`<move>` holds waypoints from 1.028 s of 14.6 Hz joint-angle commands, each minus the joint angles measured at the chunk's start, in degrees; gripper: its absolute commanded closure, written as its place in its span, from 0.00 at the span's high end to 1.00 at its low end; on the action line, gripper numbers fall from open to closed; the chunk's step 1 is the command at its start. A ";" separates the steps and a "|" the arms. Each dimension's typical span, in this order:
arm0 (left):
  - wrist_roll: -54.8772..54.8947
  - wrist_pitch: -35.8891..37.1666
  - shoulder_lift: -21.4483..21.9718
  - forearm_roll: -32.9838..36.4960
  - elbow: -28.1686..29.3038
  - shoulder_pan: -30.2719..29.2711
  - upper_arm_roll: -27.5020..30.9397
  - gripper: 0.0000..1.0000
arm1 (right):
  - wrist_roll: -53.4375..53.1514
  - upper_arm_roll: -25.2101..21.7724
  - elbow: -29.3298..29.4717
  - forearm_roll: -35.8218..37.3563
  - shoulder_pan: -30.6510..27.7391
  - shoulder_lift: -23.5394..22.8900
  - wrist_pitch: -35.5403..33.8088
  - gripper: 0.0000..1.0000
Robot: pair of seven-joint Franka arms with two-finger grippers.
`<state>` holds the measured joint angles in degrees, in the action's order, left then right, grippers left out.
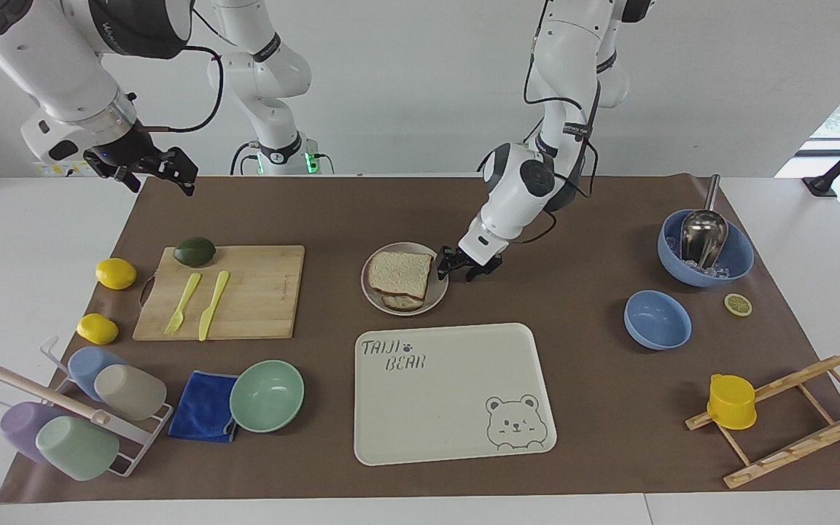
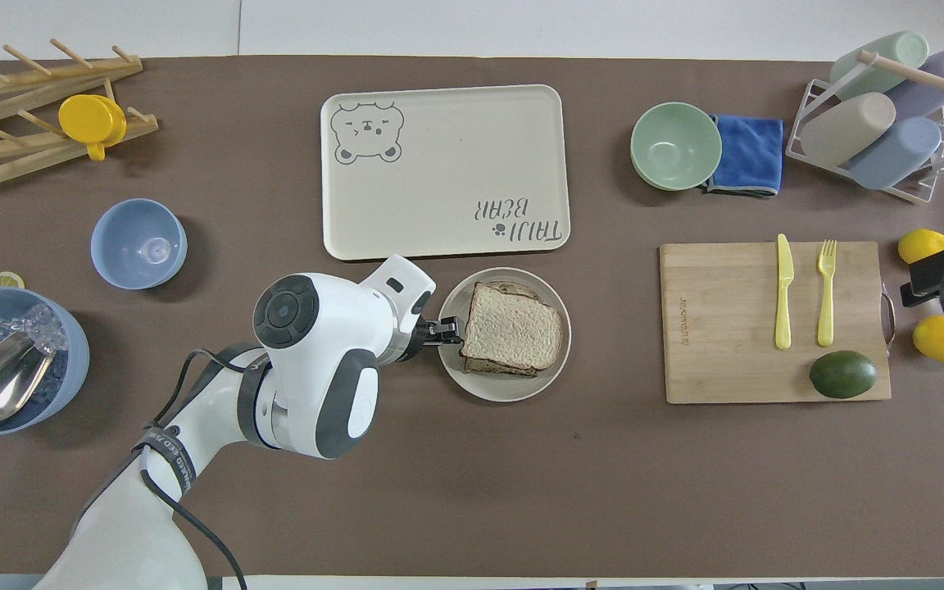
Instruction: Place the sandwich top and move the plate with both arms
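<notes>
Plate (image 1: 440, 295): table centre, robot-ward of the bear tray (image 1: 456, 394). Sandwich top (image 1: 399, 273) already lies on the lower slice, slightly askew.

Left gripper (image 1: 461, 265): low at the plate's rim, at its 3 o'clock in the facing view; fingers parted, nothing held.

Right gripper (image 1: 149, 164): raised over the table edge, at 11 o'clock from the cutting board (image 1: 259, 292); fingers apart, empty, well clear of the plate.

Risk: a one-sided pinch on the shallow rim may tip the plate and slide the loose top slice off. A finger closing too far in could snag the bread.
</notes>
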<state>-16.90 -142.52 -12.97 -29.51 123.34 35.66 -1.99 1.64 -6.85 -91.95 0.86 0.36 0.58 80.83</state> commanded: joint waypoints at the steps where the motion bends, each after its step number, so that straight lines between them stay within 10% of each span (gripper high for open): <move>1: -0.50 -1.01 0.05 -0.81 0.84 0.99 0.85 0.54 | 1.52 0.00 0.98 0.46 -0.45 -0.31 -0.50 1.00; 7: -3.30 -1.36 0.14 -0.90 1.37 2.22 0.85 0.03 | 1.43 -1.59 4.14 -0.51 -0.36 -0.75 0.38 1.00; 15: -5.86 -0.40 0.66 -0.90 1.02 1.52 0.85 0.00 | 0.99 -1.59 2.47 -0.51 0.17 0.56 -0.06 1.00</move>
<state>-21.57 -142.55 -13.04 -29.59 123.67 36.66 -1.96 1.68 -8.50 -88.86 0.80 0.67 0.57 81.03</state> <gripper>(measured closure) 0.965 0.000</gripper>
